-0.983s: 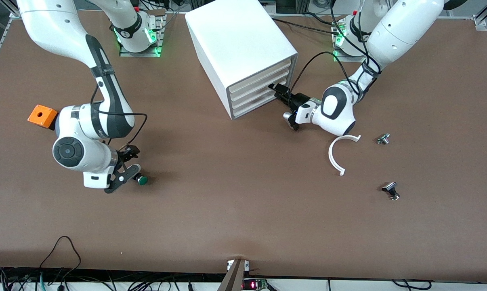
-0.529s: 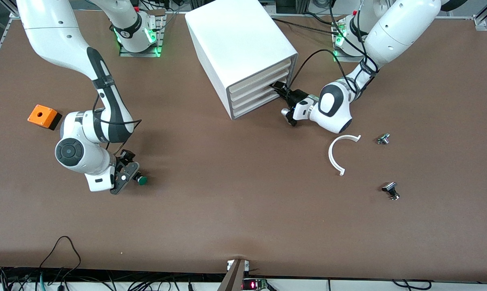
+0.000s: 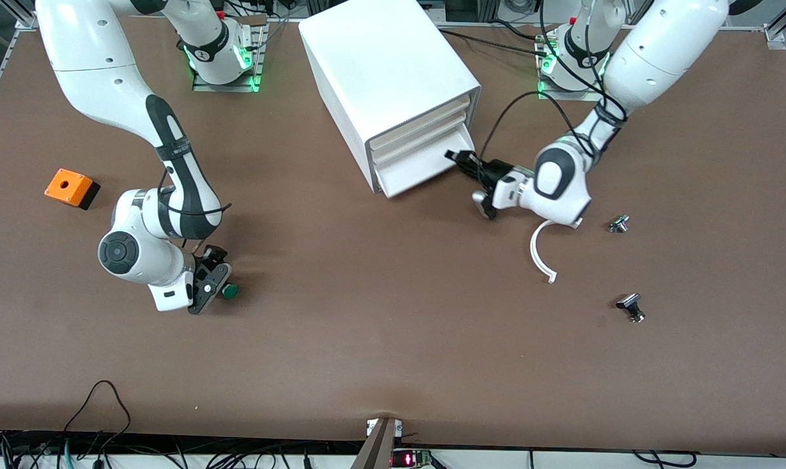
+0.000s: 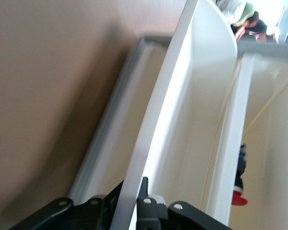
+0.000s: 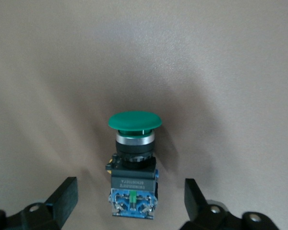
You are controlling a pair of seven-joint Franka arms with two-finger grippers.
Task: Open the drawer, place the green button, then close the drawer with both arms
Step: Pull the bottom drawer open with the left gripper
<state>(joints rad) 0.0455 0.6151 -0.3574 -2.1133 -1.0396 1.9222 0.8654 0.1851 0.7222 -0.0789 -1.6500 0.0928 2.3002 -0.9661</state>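
At the upper centre, the left pincer (image 3: 461, 159) grips the front wall of the drawer (image 3: 425, 166) (partly out); pull straight. Lower left, the right pincer (image 3: 212, 281) stands wide around the button (image 3: 229, 291) on the surface; centre, then close.

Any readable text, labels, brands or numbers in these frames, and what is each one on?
Two printed lines show on the dark body of the button, below its green cap: too small and blurred to read.
The right gripper stands open around the button, with no marking visible.
The left gripper, the drawer it is at and the cabinet: no text visible.
Nothing else carries legible writing.
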